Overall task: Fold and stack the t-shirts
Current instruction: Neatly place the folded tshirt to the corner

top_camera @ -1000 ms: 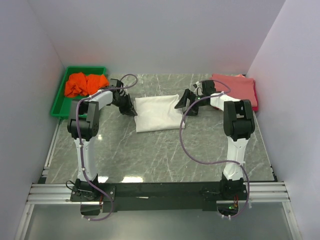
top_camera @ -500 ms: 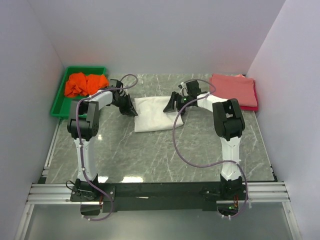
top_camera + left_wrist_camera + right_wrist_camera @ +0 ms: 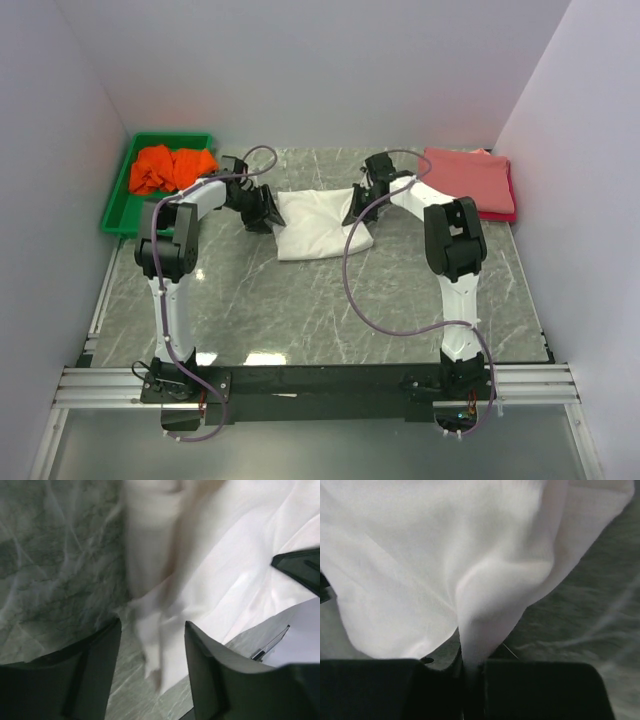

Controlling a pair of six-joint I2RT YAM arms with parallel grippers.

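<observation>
White t-shirt (image 3: 318,225) is lying folded at centre; right gripper (image 3: 470,672) is pinching its R edge, left gripper (image 3: 152,645) is sitting jaws-apart over the L edge, prob. not gripping (blurry). Step: stacking; next move is calling for a carry onto the pink stack (image 3: 470,178)

The white t-shirt (image 3: 315,228) lies folded and wrinkled in the middle of the desk (image 3: 300,300), its right edge pinched in the right claw (image 3: 470,672). The orange t-shirt (image 3: 170,167) sits crumpled in the green tray (image 3: 115,208). The salmon-pink t-shirt (image 3: 465,175) lies folded flat on the red t-shirt (image 3: 497,214) at the far right.
</observation>
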